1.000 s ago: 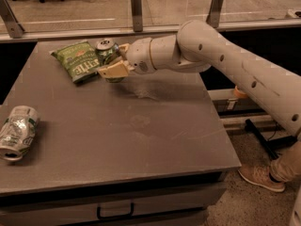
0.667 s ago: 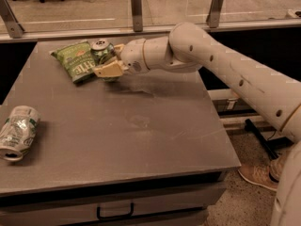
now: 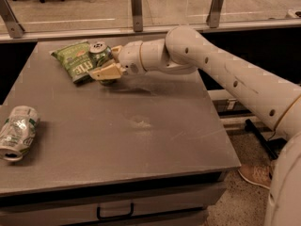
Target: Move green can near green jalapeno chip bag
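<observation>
The green can (image 3: 99,55) stands upright at the back of the grey table (image 3: 117,140), its silver top showing. It touches the right edge of the green jalapeno chip bag (image 3: 75,62), which lies flat with white lettering. My gripper (image 3: 106,66) reaches in from the right and its tan fingers (image 3: 106,72) are opening around the can's body. The lower part of the can is hidden behind the near finger.
A crushed whitish-silver can (image 3: 16,132) lies on its side at the table's left edge. A glass barrier with metal posts (image 3: 136,8) runs behind the table. A drawer handle (image 3: 115,213) is below the front edge. A shoe (image 3: 257,173) is on the floor right.
My gripper has carried the green can a little to the left, closer against the chip bag. The crushed can has not moved.
</observation>
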Available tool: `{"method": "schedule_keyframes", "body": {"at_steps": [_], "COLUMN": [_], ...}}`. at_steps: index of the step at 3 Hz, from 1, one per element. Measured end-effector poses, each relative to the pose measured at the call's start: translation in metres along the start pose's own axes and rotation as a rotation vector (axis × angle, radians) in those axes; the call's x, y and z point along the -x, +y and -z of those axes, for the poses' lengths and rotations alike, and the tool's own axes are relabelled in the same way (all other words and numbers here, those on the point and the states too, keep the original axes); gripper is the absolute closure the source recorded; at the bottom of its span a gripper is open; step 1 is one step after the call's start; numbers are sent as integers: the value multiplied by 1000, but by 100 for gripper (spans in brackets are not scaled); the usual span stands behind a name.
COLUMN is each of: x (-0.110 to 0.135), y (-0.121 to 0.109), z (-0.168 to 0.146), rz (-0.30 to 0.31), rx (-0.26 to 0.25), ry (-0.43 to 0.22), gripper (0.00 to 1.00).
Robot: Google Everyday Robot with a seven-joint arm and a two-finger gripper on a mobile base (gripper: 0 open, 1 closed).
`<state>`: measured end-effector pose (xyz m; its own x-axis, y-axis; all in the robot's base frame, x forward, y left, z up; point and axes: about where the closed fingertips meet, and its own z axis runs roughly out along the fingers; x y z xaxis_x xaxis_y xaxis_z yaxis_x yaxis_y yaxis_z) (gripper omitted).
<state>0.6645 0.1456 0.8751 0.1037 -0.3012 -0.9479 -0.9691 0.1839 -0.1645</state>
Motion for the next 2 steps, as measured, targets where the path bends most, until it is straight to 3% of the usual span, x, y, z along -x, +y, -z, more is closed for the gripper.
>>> {"method": "schedule_keyframes", "body": {"at_steps": [1, 2], "x": [-1, -7], "y": [4, 12], "z": [8, 38], "rz": [11, 6], "rx": [-12, -38], "ry": [6, 30], "gripper": [0, 0]}}
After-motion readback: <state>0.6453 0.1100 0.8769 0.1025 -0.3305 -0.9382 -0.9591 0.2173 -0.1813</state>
